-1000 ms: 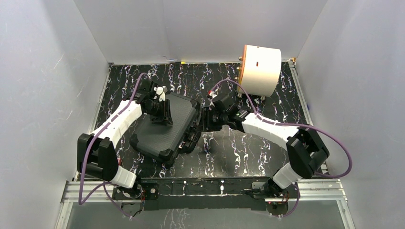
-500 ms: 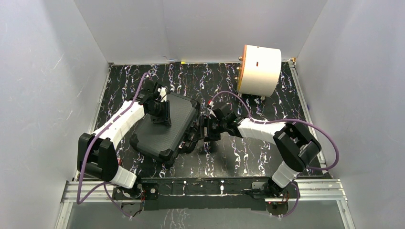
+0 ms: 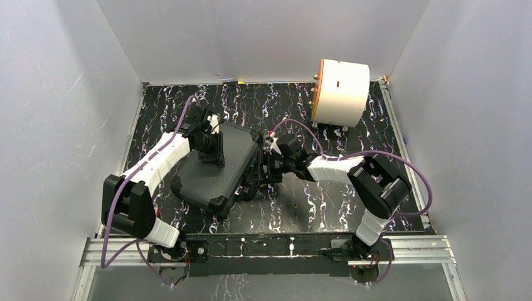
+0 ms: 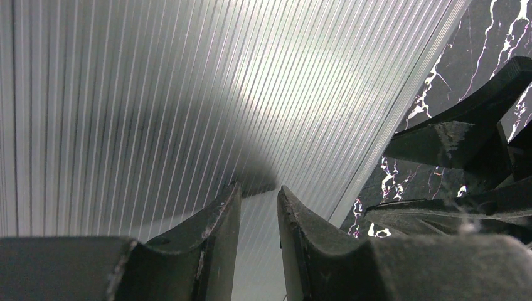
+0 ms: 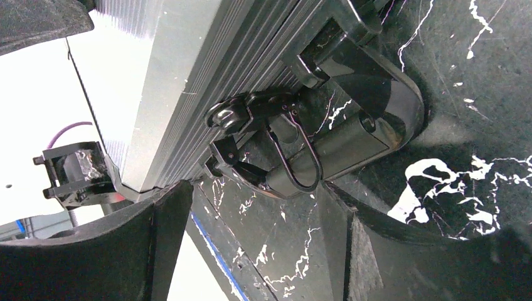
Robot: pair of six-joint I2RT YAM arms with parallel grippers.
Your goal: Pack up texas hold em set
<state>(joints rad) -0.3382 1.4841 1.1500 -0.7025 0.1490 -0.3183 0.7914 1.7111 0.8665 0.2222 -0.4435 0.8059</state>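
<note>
One black case [image 3: 207, 179] centre left, one white cylinder [image 3: 339, 93] upper right — left gripper [image 4: 258, 194] narrow and empty over the lid [image 4: 125, 94], right gripper [image 5: 257, 194] wide at the handle [image 5: 354, 147].

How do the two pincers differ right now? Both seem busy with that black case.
The left pincer has its fingers nearly together; the right pincer gapes wide. The left pincer points down at the ribbed lid of the case; the right pincer faces the case's side, with the handle framed between its fingers, ungripped. Both are black, two-fingered and hold nothing.

bright overhead light, glare on case [image 4: 188, 94]
</note>
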